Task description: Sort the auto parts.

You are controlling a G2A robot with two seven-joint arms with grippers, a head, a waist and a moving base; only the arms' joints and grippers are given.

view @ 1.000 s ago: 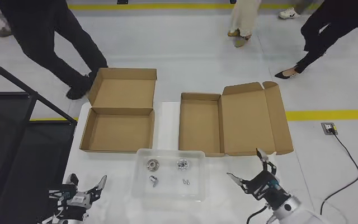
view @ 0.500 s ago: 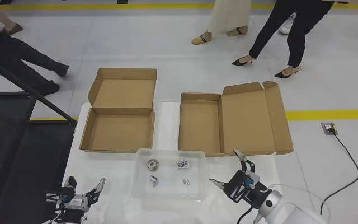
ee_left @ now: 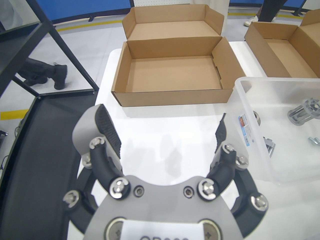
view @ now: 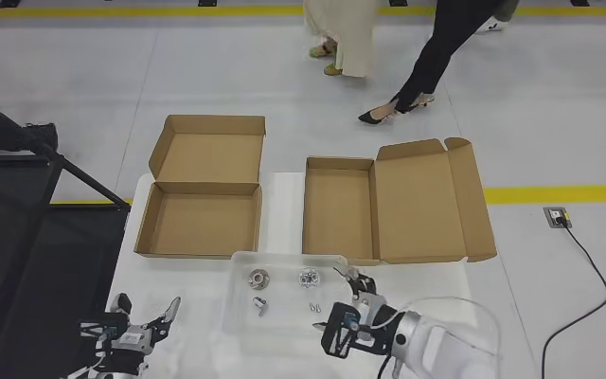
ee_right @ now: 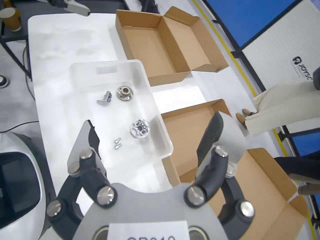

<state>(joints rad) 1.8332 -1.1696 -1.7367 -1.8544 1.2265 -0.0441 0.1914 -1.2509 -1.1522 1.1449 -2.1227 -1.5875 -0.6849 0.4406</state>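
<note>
We see our left end effector (ee_left: 162, 118) released, jaws wide apart, well above the tabletop (ee_left: 162, 141) near its front-left corner, just beside the bin (ee_left: 243, 101). Our right end effector (ee_right: 152, 123) is released too. It hangs above the bin's front-right corner. The parts lie in the bin: a hub (ee_right: 124, 92) with a bracket (ee_right: 104, 99) near it, a disc (ee_right: 139, 128), and two screws (ee_right: 117, 143) side by side. Behind the bin stand two open boxes, the left box (view: 199, 223) and the right box (view: 339, 213), well apart.
</note>
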